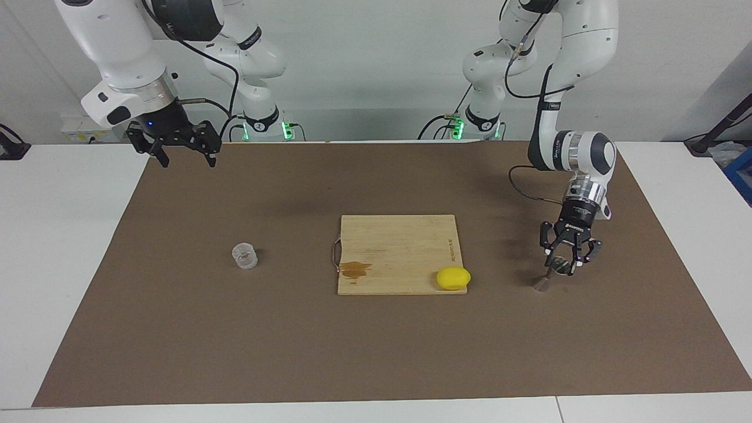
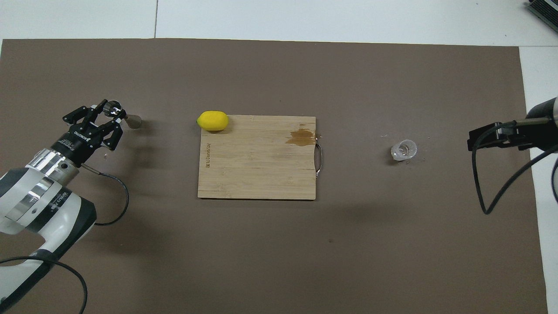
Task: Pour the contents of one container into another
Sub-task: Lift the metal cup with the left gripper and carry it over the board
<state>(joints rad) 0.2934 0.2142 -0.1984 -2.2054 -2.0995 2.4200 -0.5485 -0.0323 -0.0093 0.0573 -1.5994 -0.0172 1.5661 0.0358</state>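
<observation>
The steel jigger (image 1: 543, 282) stands upright at the left arm's end of the brown mat, its lower cone on the mat. My left gripper (image 1: 563, 265) reaches in at it from the side with its fingers drawn in on the upper cone. In the overhead view the jigger's mouth (image 2: 114, 109) shows between the fingers of the left gripper (image 2: 111, 112). The small clear cup (image 1: 245, 257) stands upright and alone on the mat toward the right arm's end, and also shows in the overhead view (image 2: 404, 150). My right gripper (image 1: 183, 157) waits open and empty above the right arm's end of the mat.
A wooden cutting board (image 1: 399, 241) with a brown wet stain (image 1: 355, 269) lies mid-mat. A yellow lemon-like lump (image 1: 453, 278) sits at the board's corner farthest from the robots, toward the jigger. Small clear specks lie around the cup (image 2: 383, 136).
</observation>
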